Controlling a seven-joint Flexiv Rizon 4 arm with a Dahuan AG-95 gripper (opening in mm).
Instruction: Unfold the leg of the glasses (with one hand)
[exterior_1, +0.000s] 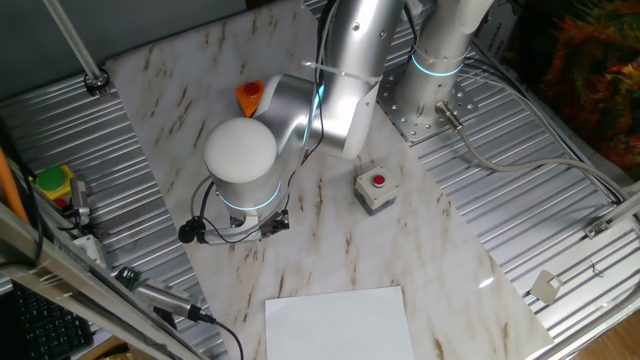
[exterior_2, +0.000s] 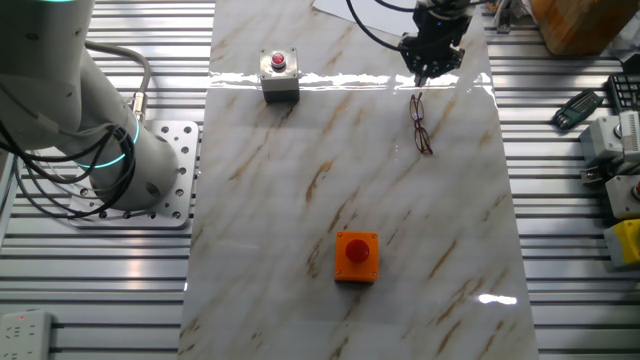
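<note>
The glasses (exterior_2: 421, 123) lie on the marble board near its far right side: thin dark reddish wire frame with slim legs, seen lengthwise. My gripper (exterior_2: 419, 78) hangs straight down over their far end, its tips just above or touching that end. The fingertips look drawn together to a point, with nothing clearly held between them. In the one fixed view the arm's wrist (exterior_1: 240, 165) covers both the gripper and the glasses.
A grey box with a red button (exterior_2: 279, 75) stands left of the gripper and also shows in the one fixed view (exterior_1: 375, 188). An orange block with a red button (exterior_2: 356, 256) sits mid-board. A white sheet (exterior_1: 340, 325) lies at the board's edge. The arm's base (exterior_2: 100, 150) stands to the left.
</note>
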